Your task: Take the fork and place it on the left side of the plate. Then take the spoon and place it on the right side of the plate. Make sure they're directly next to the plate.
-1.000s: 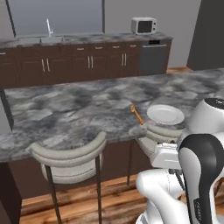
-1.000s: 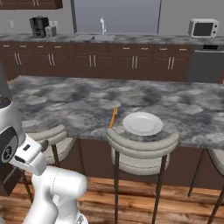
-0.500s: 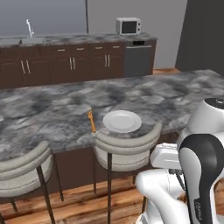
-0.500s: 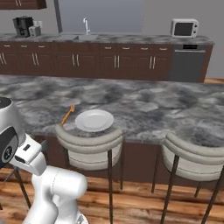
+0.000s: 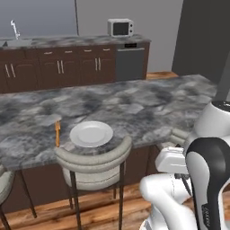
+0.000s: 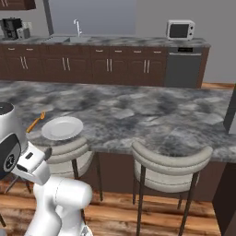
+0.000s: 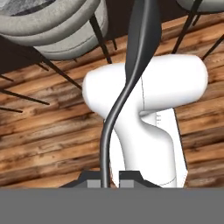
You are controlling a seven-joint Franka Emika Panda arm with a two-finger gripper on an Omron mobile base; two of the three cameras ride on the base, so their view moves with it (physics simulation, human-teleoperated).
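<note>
Marble counter [image 5: 148,103], fork [image 5: 57,134] beside plate [image 5: 91,134] (fingers [image 7: 129,178] closed, floorward)

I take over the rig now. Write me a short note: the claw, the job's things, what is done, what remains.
Claw: shut, holding the dark spoon by its handle, tucked low and pointing at the wooden floor.
Plate: on the marble counter's near edge, above a stool.
Fork: orange, on the counter just left of the plate, though whether it is close enough is hard to judge.
Spoon: in the claw.
Left: set the spoon right of the plate.
</note>
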